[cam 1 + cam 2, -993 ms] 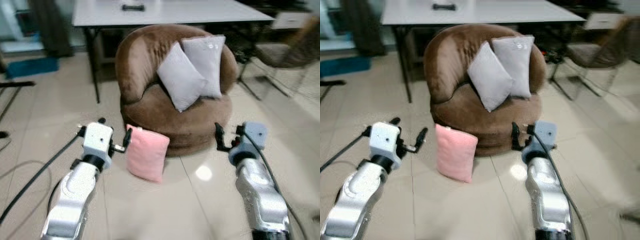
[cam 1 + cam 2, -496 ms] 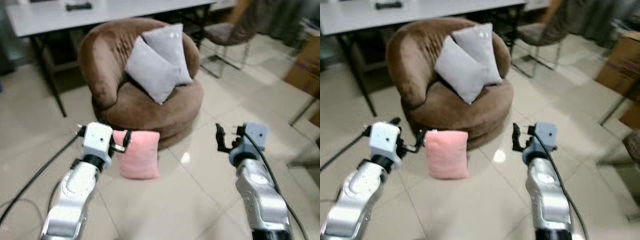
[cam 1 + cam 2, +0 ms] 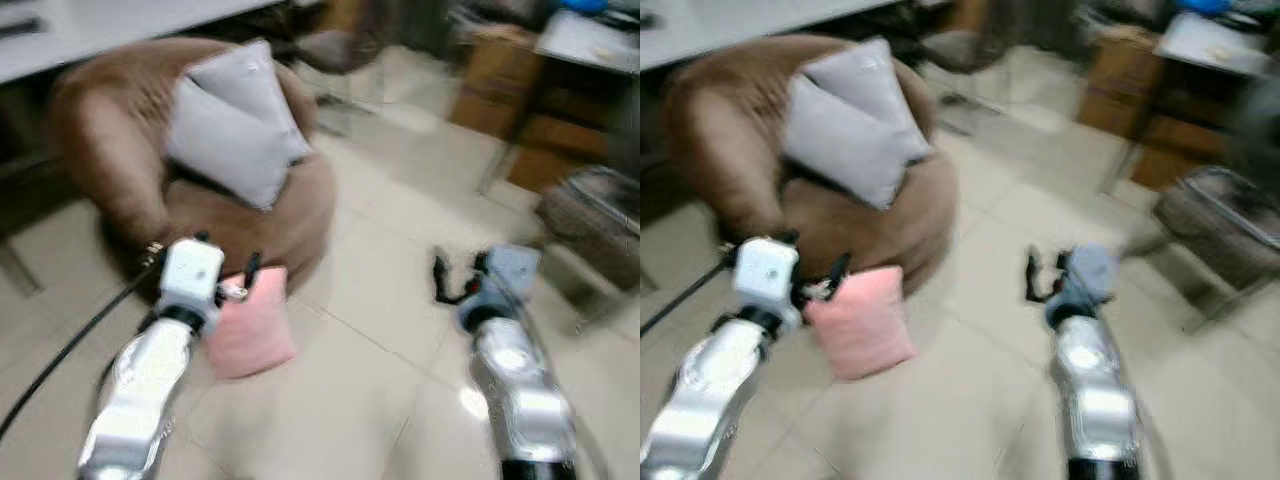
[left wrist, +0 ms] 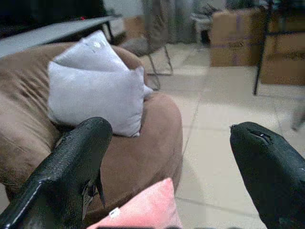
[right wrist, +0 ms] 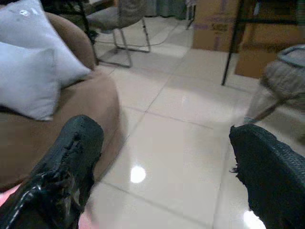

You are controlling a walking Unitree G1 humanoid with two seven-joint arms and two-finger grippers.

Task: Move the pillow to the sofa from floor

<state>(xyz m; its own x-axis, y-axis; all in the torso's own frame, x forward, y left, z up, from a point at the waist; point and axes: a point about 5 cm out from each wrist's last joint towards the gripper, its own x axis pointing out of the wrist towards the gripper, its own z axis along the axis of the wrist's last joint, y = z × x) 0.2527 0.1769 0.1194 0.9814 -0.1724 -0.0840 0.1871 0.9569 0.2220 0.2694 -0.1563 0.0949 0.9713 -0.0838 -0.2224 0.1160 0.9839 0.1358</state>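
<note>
Two grey cushions (image 3: 232, 130) lean on the brown sofa (image 3: 120, 150), the pink pillow (image 3: 250, 325) stands on the tiled floor (image 3: 380, 300) against its base, just beyond my left gripper (image 4: 171, 167), whose fingers (image 4: 71, 167) are spread apart like my right gripper's (image 5: 162, 171).

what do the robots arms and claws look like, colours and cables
Both arms are shiny silver segments ending in a pale boxy wrist housing. Each claw has two long black fingers with rough, textured surfaces: left claw, right claw. A black cable trails from the left wrist; another runs along the right arm.
</note>
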